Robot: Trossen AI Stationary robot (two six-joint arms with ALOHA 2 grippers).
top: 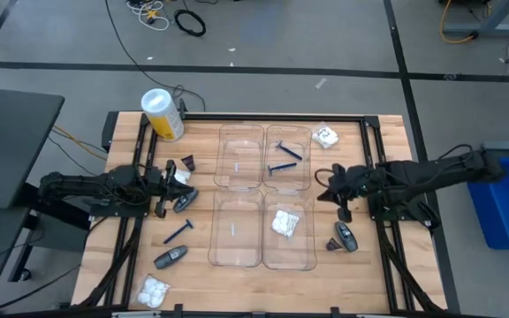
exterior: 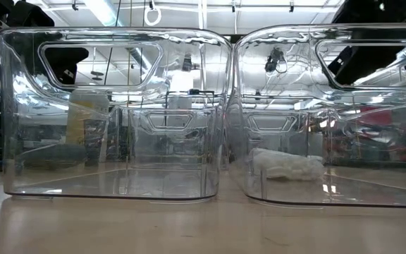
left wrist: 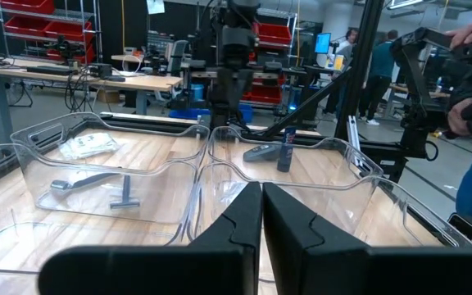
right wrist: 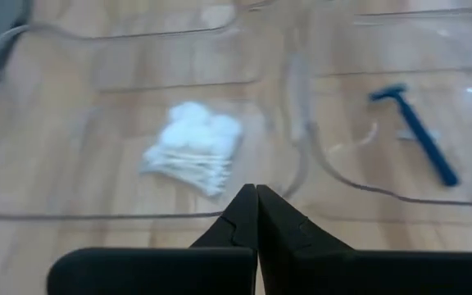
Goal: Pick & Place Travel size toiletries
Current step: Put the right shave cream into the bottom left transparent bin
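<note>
Right claw point(top: 328, 187), closed and empty, hovers beside the trayed white packet point(top: 284, 222).

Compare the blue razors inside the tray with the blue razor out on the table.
The razors in the clear tray lie inside a far compartment; the razor on the wood lies loose near the left gripper. Their handles slant in different directions. All are thin, blue, lying flat.

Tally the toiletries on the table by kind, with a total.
Thin blue razors: 3
Dark grey oval tubes: 3
Small white crinkly packets: 4
Small dark cone pieces: 2
Total: 12
</note>
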